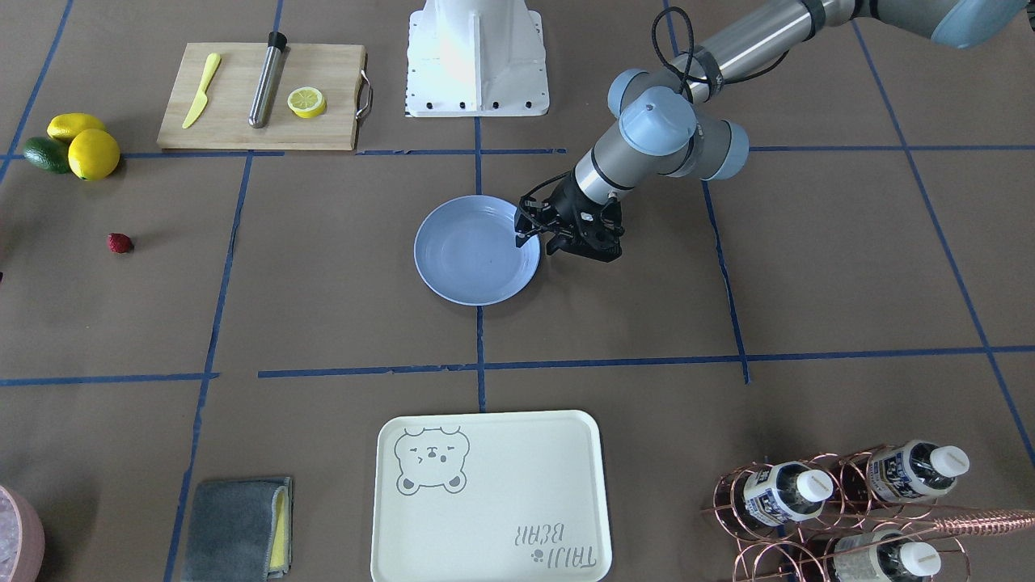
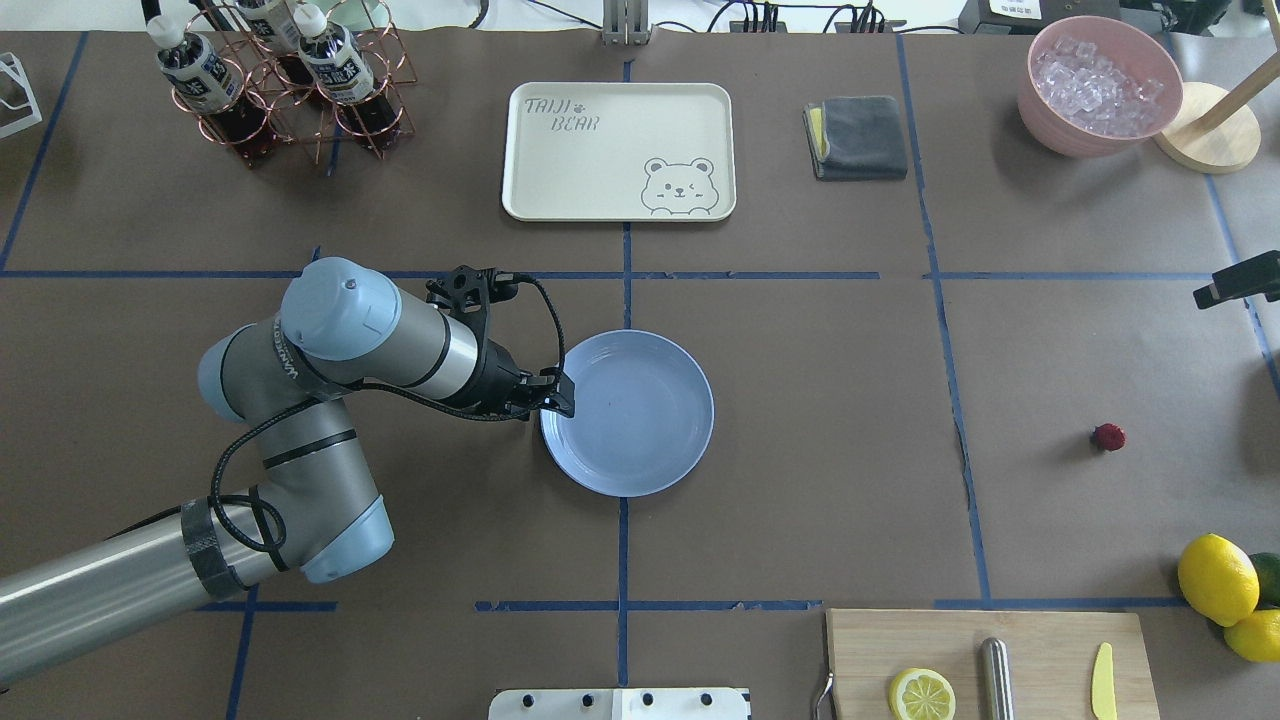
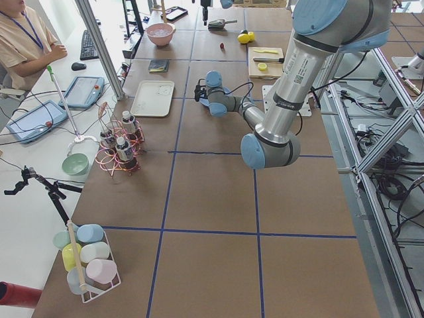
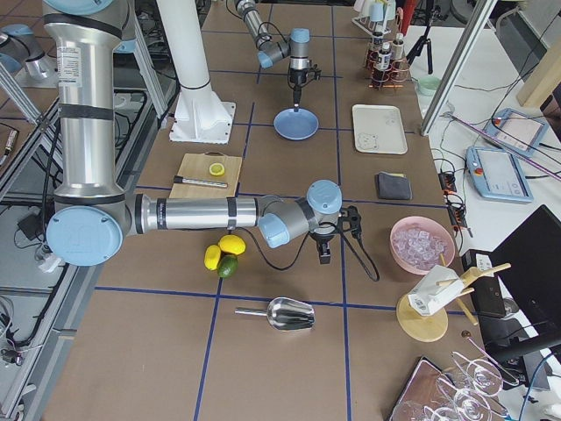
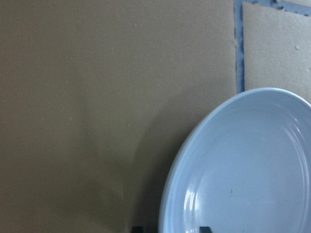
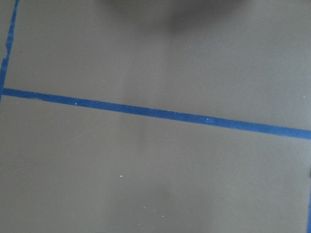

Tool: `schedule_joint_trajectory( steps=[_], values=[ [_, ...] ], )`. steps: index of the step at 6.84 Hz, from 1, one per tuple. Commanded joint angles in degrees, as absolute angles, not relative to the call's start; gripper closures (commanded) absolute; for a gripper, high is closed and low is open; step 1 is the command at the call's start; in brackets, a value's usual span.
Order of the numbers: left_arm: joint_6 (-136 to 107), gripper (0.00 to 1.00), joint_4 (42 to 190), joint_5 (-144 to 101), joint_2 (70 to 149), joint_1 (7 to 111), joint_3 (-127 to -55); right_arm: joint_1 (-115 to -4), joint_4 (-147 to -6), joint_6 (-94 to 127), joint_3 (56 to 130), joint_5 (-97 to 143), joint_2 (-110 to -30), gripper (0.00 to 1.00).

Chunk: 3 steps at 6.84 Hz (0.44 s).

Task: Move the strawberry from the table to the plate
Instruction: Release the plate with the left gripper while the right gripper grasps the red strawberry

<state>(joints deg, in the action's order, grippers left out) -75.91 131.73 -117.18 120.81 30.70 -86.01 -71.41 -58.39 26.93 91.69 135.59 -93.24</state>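
The strawberry (image 1: 120,242) (image 2: 1108,437), small and dark red, lies alone on the brown paper-covered table (image 2: 800,480) on the robot's right side. The light blue plate (image 2: 640,420) (image 1: 473,259) sits empty at the table's middle. My left gripper (image 2: 555,392) (image 1: 535,236) is low at the plate's left rim. In the left wrist view its two fingertips (image 5: 137,229) stand apart on either side of the rim of the plate (image 5: 243,170), so it is open. Only a black part of my right gripper (image 2: 1235,280) shows at the overhead view's right edge, beyond the strawberry; I cannot tell whether it is open or shut.
A cutting board (image 2: 1040,640) with a lemon half (image 2: 921,693), a metal rod and a yellow knife sits at the near right. Lemons (image 2: 1215,578) and an avocado lie beside it. Bear tray (image 2: 618,150), grey cloth (image 2: 858,137), ice bowl (image 2: 1098,85) and bottle rack (image 2: 270,85) line the far side.
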Motion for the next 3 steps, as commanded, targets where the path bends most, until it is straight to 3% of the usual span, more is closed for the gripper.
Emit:
schedule_joint_trajectory(
  steps=[1,3],
  values=[
    [-76.0,0.33,132.2,-117.2,120.7,31.5,-86.5,-65.2,-48.1,40.3,92.3,132.5,-96.5,0.0],
    [-76.1,0.33,132.3,-117.2,120.7,31.6,-86.8,-59.3,-48.1,49.4,98.3,129.6,-99.7,0.0]
  ],
)
